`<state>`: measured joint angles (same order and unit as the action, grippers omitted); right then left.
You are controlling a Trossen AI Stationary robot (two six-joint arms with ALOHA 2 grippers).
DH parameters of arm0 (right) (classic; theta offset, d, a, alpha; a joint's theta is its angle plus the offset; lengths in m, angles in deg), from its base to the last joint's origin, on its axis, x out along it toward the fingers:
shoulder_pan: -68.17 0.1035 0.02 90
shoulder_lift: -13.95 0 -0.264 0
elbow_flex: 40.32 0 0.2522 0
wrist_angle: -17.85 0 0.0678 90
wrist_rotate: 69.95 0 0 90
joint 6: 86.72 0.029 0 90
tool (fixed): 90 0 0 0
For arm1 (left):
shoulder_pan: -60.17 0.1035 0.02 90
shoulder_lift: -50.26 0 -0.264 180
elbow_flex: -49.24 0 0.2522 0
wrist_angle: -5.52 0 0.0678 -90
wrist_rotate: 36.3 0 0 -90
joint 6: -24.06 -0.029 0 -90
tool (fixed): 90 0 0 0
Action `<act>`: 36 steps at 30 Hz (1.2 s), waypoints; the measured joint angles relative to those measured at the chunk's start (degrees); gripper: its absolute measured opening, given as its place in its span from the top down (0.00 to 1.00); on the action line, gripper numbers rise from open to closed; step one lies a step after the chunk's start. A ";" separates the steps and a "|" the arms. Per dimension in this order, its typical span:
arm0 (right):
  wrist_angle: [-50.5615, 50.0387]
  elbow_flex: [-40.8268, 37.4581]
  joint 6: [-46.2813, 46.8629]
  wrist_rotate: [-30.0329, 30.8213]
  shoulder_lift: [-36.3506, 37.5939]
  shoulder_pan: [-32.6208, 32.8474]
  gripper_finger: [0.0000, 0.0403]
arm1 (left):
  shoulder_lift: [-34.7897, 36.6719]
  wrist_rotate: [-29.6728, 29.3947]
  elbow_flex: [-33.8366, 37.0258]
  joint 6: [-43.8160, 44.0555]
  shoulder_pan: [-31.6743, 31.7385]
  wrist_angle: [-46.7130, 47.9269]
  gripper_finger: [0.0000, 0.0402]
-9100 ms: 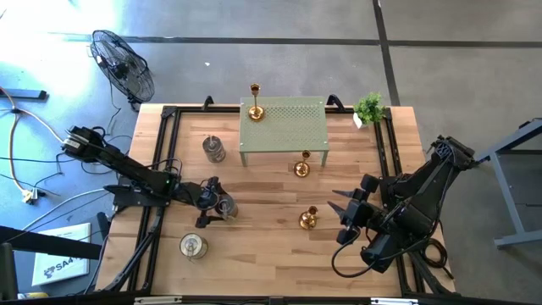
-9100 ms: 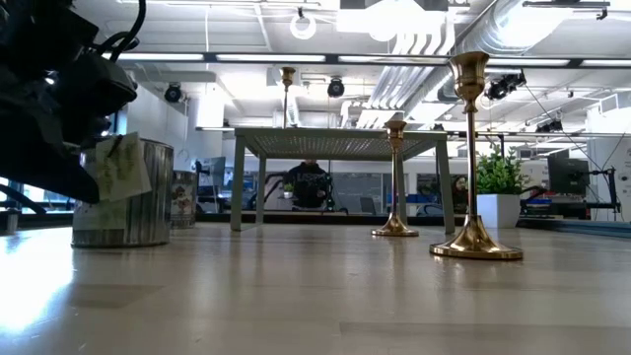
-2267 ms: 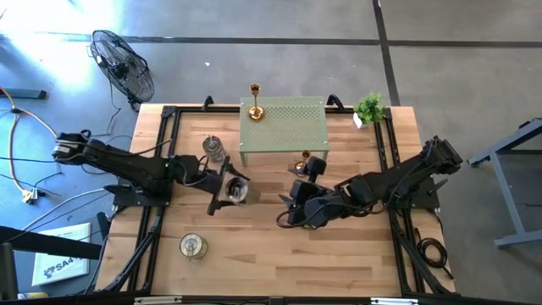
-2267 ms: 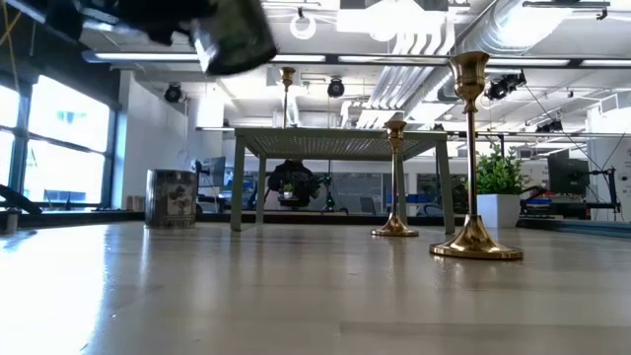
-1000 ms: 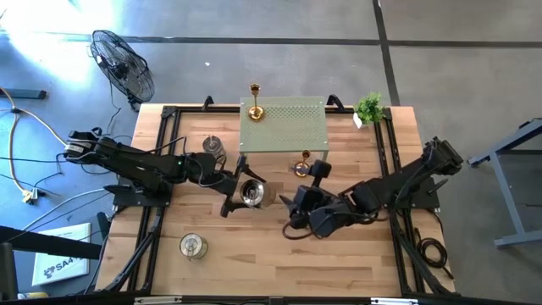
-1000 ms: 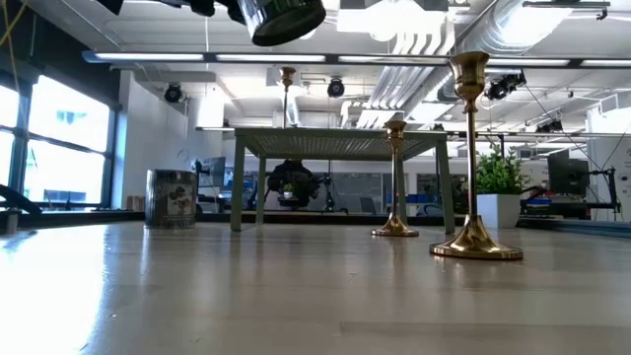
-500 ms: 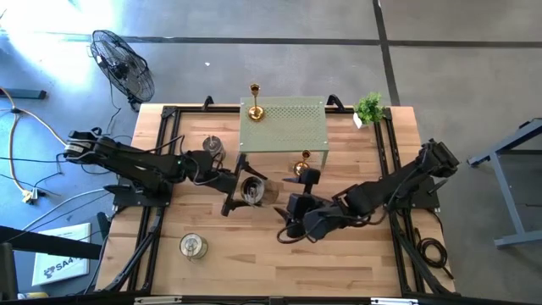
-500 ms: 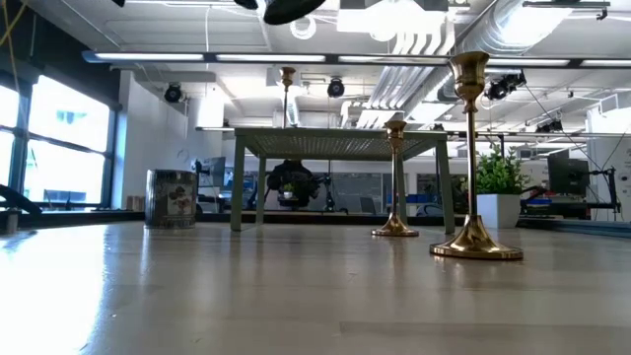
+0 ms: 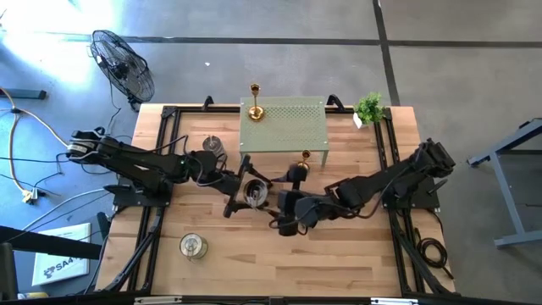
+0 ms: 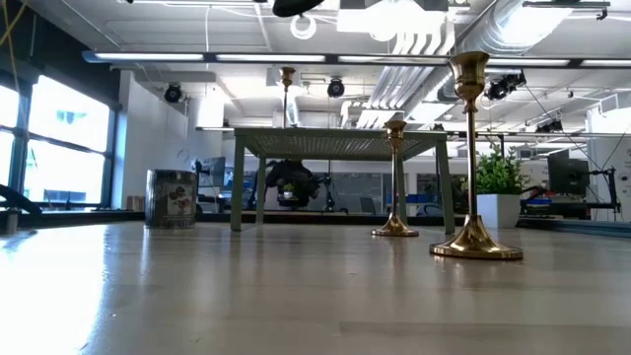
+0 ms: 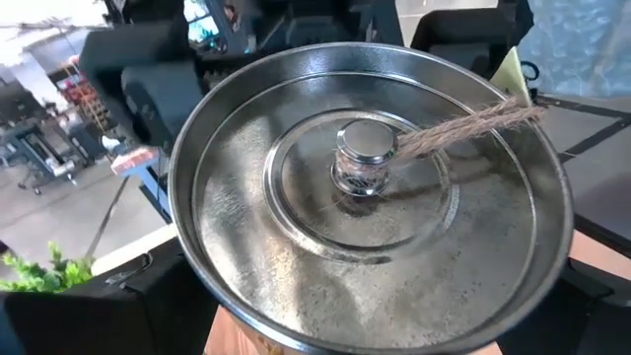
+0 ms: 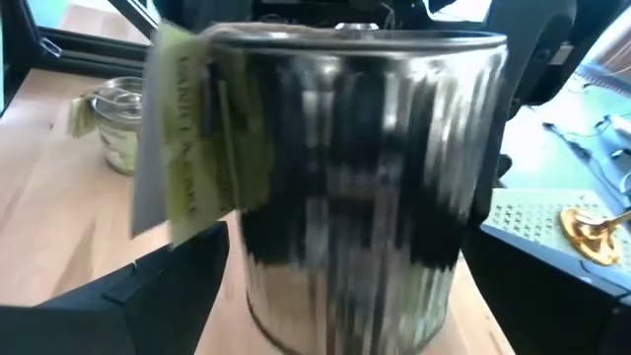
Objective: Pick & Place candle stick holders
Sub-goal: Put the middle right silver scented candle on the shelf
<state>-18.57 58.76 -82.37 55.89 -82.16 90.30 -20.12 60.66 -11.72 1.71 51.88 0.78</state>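
A squat silver candle stick holder [image 9: 254, 195], a lidded jar with a knob [image 11: 365, 158] and a paper tag [image 12: 187, 138], hangs high above the table's middle. My left gripper [image 9: 240, 188] is shut on it. My right gripper [image 9: 282, 209] stands open just right of it, its fingers [image 12: 148, 291] to either side of the jar wall [image 12: 355, 168]; whether they touch does not show. Only the jar's underside [image 10: 296, 6] shows in the low view. Two more silver holders [image 9: 214, 149] [image 9: 193, 246] stand on the table's left half. My left gripper pinches the silver holder's body [image 9: 247, 200] between its two fingers, coming in level from the table's left. The holder is lifted clear of the table and roughly upright, lid up. In the left wrist view the lid [image 11: 365, 197] hides the fingers.
A green perforated stand [image 9: 284, 127] at the far middle carries one gold holder [image 9: 254, 103]. Two gold holders [image 10: 395, 177] [image 10: 471, 158] stand on the table; my right arm covers one from above. A potted plant [image 9: 369, 108] sits far right.
My right gripper has gone toward the table's left and a little down, up to the lifted silver holder, opening wider. My left gripper keeps its hold, and the holder stays clear of the table.
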 joint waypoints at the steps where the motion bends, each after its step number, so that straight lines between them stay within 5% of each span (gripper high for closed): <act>1: 0.16 0.00 0.06 -0.56 -0.28 -0.40 0.01 | -0.01 -0.03 0.00 -0.07 0.00 0.04 0.12; 22: 4.56 0.04 -2.91 -7.32 -4.39 -3.75 0.01 | -0.09 1.39 0.09 0.10 0.00 0.16 0.12; 36: 4.97 0.04 -3.99 -0.74 -4.39 -2.90 0.13 | -0.05 1.81 0.11 -0.33 0.04 0.96 0.12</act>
<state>-13.60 58.80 -86.36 55.15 -86.55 87.40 -20.17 62.46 -11.61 1.38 51.92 1.74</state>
